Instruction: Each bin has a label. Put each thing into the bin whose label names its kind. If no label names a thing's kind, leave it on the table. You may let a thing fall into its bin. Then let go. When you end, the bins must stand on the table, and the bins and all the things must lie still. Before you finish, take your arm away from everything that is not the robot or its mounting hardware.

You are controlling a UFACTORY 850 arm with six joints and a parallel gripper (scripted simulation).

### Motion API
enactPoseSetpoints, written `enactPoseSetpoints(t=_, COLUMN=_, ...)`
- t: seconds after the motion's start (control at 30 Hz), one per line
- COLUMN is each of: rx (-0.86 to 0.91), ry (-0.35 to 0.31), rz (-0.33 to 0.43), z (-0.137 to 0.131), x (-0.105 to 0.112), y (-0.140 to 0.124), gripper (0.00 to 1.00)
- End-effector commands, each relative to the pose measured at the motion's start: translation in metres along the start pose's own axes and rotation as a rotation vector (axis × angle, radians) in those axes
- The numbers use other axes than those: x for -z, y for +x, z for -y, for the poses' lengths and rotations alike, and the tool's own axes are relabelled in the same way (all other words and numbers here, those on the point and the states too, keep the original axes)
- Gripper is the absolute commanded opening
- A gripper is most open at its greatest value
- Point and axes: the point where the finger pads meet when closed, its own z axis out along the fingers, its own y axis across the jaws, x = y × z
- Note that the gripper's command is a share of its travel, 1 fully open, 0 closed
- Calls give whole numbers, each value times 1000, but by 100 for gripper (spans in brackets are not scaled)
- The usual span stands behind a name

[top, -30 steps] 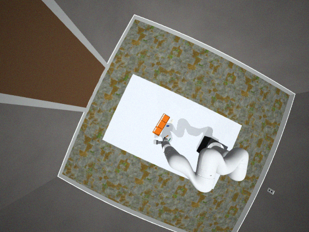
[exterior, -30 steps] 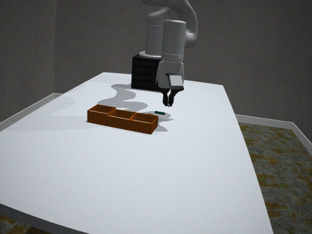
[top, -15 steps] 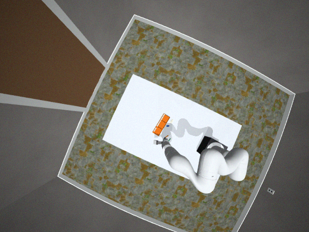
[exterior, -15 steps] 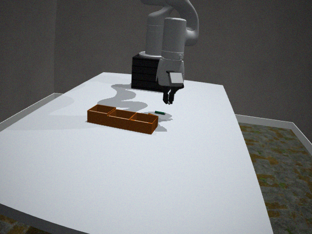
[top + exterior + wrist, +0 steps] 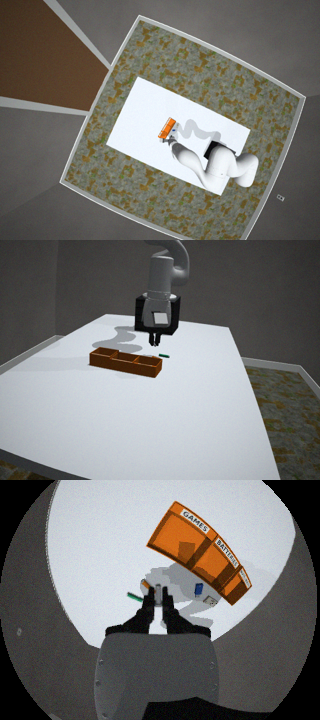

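Bins (image 5: 124, 366): one orange tray on the white surface (image 5: 129, 420), split into three compartments in a row, labels along one long wall. In the wrist view I read "GAMES" on the near one and "BATTERIES" on the middle one; the third label is too small to make out.

My fingers (image 5: 154, 343) hang above the surface, near the tray's right end in the exterior view and a little behind it. They stand nearly together but not fully, clamped on something small. A pale speck shows at the tips in the exterior view; I cannot tell what kind of thing it is.

Key relation: in the wrist view the tray lies ahead and to the right of my fingers, its long axis running diagonally away, the nearest compartment being the "GAMES" one. My judgement is that the carry goes forward-right over the rim, to whichever label fits the held item.

Loose things on the surface, counted:
- one green stick (image 5: 163, 355) and one orange stick, just beside the tray's right end, lying flat, long axis roughly along the tray's;
- one small blue item (image 5: 199, 587), by the tray's near wall;
- one pale item (image 5: 210, 600) next to it, kind unclear.

All three compartments look bare from the exterior view.
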Motion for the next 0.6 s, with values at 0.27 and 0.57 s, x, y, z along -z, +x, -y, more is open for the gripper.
enactPoseSetpoints(t=0.27, rx=2, ry=18, rz=9, z=-63, x=-1, y=-2, gripper=0)
enactPoseSetpoints(t=0.57, rx=-48, ry=18, rz=9, z=-105, x=-1, y=-5, gripper=0)
